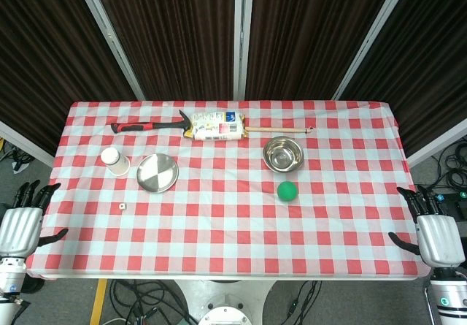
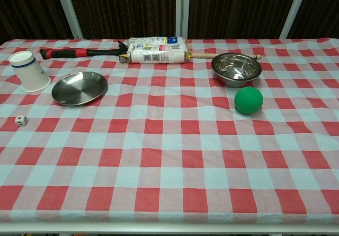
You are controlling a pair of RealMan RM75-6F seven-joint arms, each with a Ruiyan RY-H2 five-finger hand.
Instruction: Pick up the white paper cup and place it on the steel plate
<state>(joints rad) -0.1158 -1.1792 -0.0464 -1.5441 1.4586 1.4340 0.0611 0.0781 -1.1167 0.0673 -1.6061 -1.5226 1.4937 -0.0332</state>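
the head view is showing both hands, and the chest view is not showing them at all. the left hand (image 1: 20,226) is waiting off the near left corner of the table (image 1: 233,230), with its fingers spread apart and holding nothing. the right hand (image 1: 436,234) is waiting off the near right corner, fingers apart too, and holding nothing.

the chest view is showing the small things more clearly. the white paper cup (image 2: 29,71) is sitting upside down on the left side of the table, with its wide mouth on the cloth and its small base on top. its long axis is going up and down, leaning a little, with the base tipping toward the far left. a dark band is running around it near the top. in the head view the cup (image 1: 115,161) is looking like a small white round shape.

the steel plate (image 2: 80,87) is lying just beside the cup, on its right, and i cannot tell if they are touching.

a tiny white die (image 2: 21,120) is resting nearer the front. a red and black hammer (image 2: 79,51) and a white packet (image 2: 158,50) are lying along the far side. a steel bowl (image 2: 236,69) is sitting to the right, with a green ball (image 2: 248,99) just in front of it.
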